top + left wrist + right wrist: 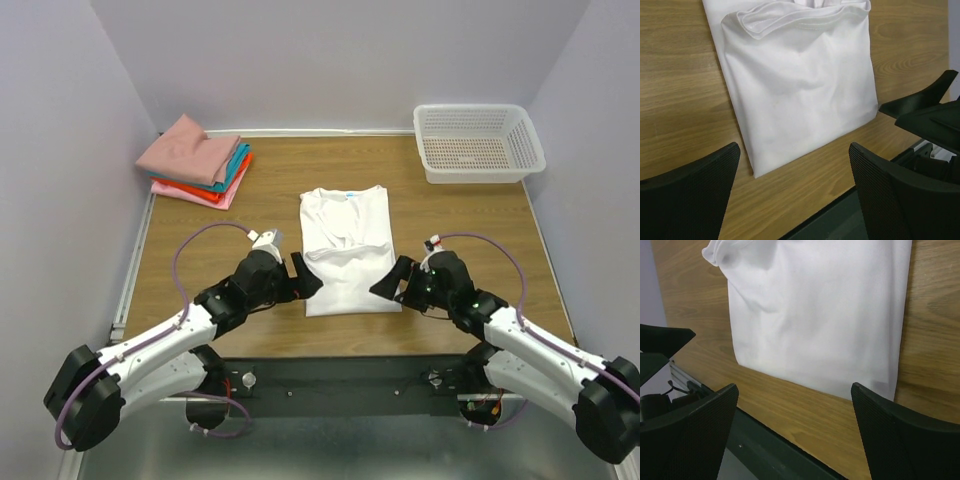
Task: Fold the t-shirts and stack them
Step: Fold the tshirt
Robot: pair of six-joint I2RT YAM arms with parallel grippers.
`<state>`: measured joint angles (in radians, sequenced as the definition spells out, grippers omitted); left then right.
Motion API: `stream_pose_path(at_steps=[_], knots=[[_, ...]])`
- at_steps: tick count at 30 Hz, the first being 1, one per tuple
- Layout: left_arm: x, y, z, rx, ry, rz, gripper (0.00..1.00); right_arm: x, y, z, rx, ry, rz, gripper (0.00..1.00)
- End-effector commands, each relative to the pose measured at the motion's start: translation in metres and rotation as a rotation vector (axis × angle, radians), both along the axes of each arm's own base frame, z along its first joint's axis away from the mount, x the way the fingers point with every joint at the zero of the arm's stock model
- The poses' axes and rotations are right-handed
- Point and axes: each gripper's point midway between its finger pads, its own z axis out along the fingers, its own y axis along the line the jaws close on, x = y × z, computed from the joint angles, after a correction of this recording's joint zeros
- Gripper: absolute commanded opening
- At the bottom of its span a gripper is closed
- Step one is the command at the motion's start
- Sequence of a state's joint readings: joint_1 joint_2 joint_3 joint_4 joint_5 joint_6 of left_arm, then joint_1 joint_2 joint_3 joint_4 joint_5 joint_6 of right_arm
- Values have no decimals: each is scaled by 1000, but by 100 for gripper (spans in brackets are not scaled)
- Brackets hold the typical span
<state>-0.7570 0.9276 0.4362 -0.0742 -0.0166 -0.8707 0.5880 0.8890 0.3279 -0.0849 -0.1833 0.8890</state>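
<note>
A white t-shirt (346, 250) lies partly folded in the middle of the table, its near part doubled back over itself, the small blue neck label at its far end. It shows in the left wrist view (800, 85) and the right wrist view (820, 315). A stack of folded t-shirts (196, 160), dusty pink on top over teal, orange-red and light pink, sits at the far left. My left gripper (306, 277) is open and empty beside the shirt's near left corner. My right gripper (388, 280) is open and empty beside its near right corner.
A white perforated basket (477, 141) stands at the far right of the wooden table (470, 230). The table's near edge with a dark metal rail (340, 375) runs just behind both grippers. Walls close in on both sides.
</note>
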Motion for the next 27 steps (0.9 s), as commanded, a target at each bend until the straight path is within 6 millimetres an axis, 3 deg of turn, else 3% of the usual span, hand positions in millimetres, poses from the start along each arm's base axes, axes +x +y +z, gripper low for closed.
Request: stream_pose_path(at_steps=[1, 4, 7, 10, 14, 16, 20, 22, 24, 27], knots=[[-17, 16, -32, 68, 108, 32, 97, -7, -17, 1, -87, 32, -34, 100], [-27, 14, -43, 79, 149, 1, 96, -9, -32, -6, -159, 66, -85, 100], [-44, 12, -62, 99, 216, -52, 86, -17, -36, -21, -192, 133, -90, 100], [-49, 11, -70, 110, 238, -66, 77, -21, -37, -33, -221, 176, -82, 96], [-57, -2, -73, 85, 254, -124, 54, -25, -37, -42, -247, 225, -69, 81], [-60, -4, -75, 89, 266, -142, 51, -26, -36, -44, -246, 235, -64, 78], [-63, -5, -86, 116, 290, -154, 35, -28, -38, -48, -251, 252, -69, 65], [-64, -3, -94, 141, 310, -149, 33, -30, -39, -50, -258, 254, -67, 61], [-62, -2, -97, 150, 316, -130, 26, -30, -41, -52, -267, 253, -74, 49], [-56, -3, -96, 159, 304, -116, 21, -29, -45, -57, -292, 259, -85, 46]])
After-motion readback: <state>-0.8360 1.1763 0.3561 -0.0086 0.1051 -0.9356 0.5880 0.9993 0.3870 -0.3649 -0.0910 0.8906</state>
